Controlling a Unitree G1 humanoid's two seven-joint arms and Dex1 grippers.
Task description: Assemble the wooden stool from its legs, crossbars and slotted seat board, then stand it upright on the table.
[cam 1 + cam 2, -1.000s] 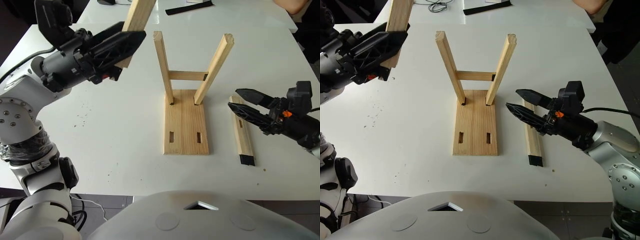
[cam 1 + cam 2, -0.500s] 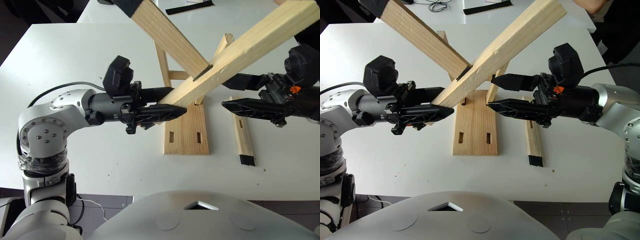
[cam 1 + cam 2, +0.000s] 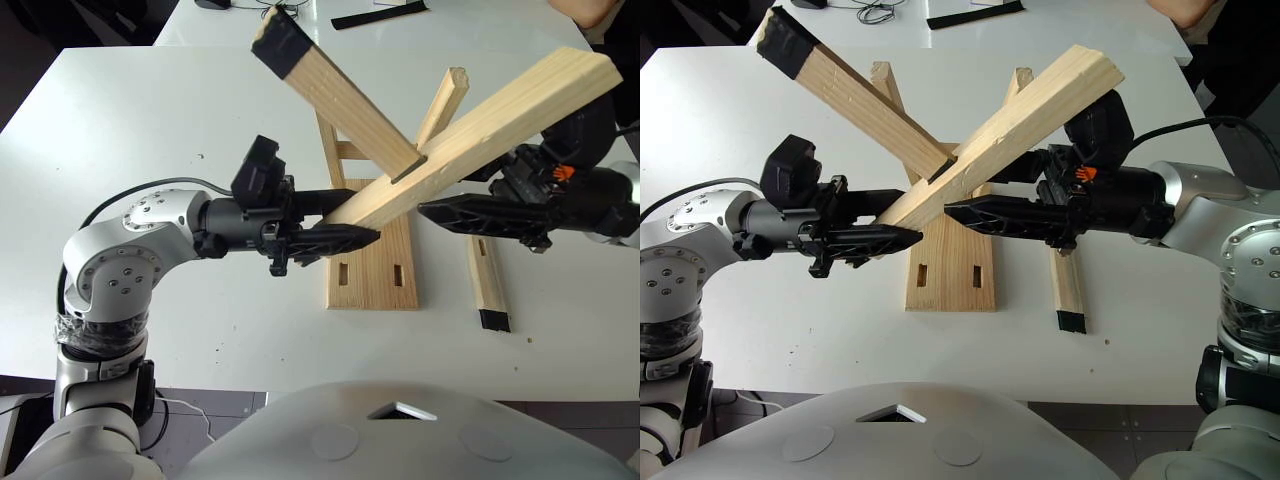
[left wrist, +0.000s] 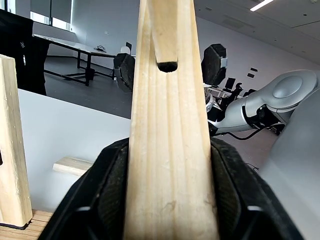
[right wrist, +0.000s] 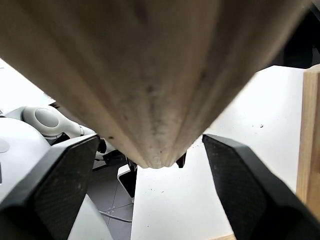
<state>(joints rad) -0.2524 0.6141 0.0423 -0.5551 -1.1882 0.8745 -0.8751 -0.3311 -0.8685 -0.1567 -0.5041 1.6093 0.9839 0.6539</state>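
1. The left claw (image 3: 352,225) is clamped on the near, lower end of a long wooden leg (image 3: 500,115), above the seat board. In the left wrist view the wood sits tight between both fingers (image 4: 112,200).
2. From that grip the leg slants up toward the far right, held clear of the white table (image 3: 150,130).
3. A black-tipped bar (image 3: 330,85) is plugged into a notch about midway along the leg. It slants up toward the far left, with its black end farthest from the joint.
4. The right claw (image 3: 438,198) comes in from the right with its fingers spread, one on each side of the leg. In the right wrist view each finger (image 5: 55,190) stands off from the wood with a gap showing, so it is not gripping.
5. The seat board (image 3: 372,262) lies flat on the middle of the table, with two open slots (image 3: 343,272) close to its near edge.
6. At the board's far end stand two more legs, the left upright (image 3: 331,150) and the right upright (image 3: 445,100). They lean apart toward their tops and are joined by a short crossbar (image 3: 350,151).
7. A loose stick (image 3: 486,280) lies flat on the table just right of the seat board, below the right claw, with its black end nearest.
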